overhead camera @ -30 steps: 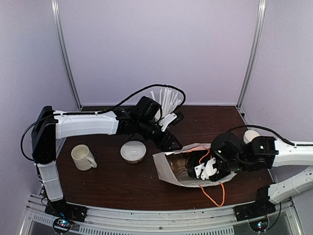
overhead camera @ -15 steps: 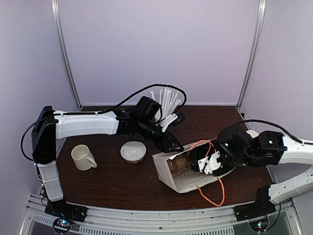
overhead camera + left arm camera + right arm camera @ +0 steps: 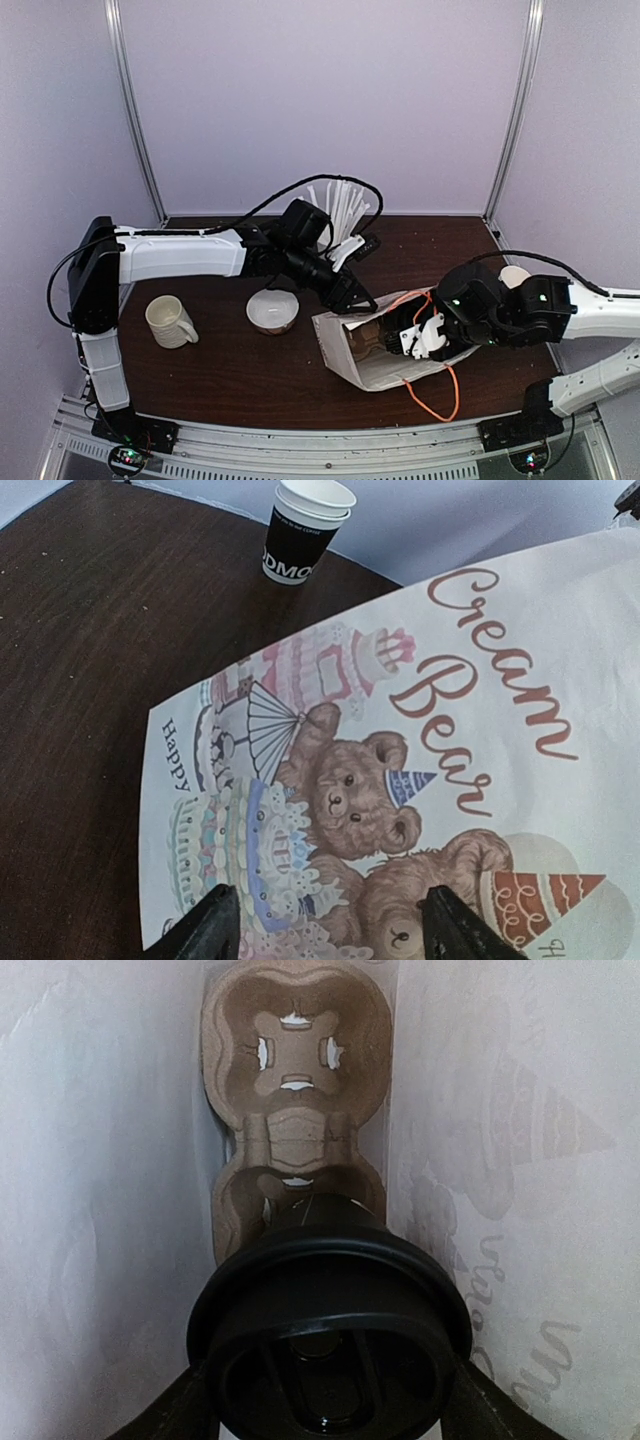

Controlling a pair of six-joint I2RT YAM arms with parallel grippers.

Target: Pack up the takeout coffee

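Note:
The takeout coffee (image 3: 330, 1340), a black cup under a round black lid, is inside the white paper bag (image 3: 375, 372), which stands upright. My right gripper (image 3: 330, 1402) is shut on it, one finger on each side just under the lid. The cup's base points at the near socket of a brown cardboard cup carrier (image 3: 295, 1070) deep in the bag. From above, my right gripper (image 3: 420, 338) fills the bag's mouth and hides the cup. My left gripper (image 3: 330, 920) is open, its fingers spread over the bag's printed "Cream Bear" side (image 3: 500, 680), at the bag's far edge (image 3: 352, 293).
A cream mug (image 3: 170, 321) and a white bowl (image 3: 272, 308) stand left of the bag. A white cup of stirrer sticks (image 3: 340, 210) is at the back. A lidless black paper cup (image 3: 300, 535) stands at the right (image 3: 513, 277). Orange handles (image 3: 435, 395) trail toward the front edge.
My right gripper, still holding the coffee, rose and drew back a little, then settled slightly lower. The bag's mouth stood up and widened. The left gripper edged toward the bag.

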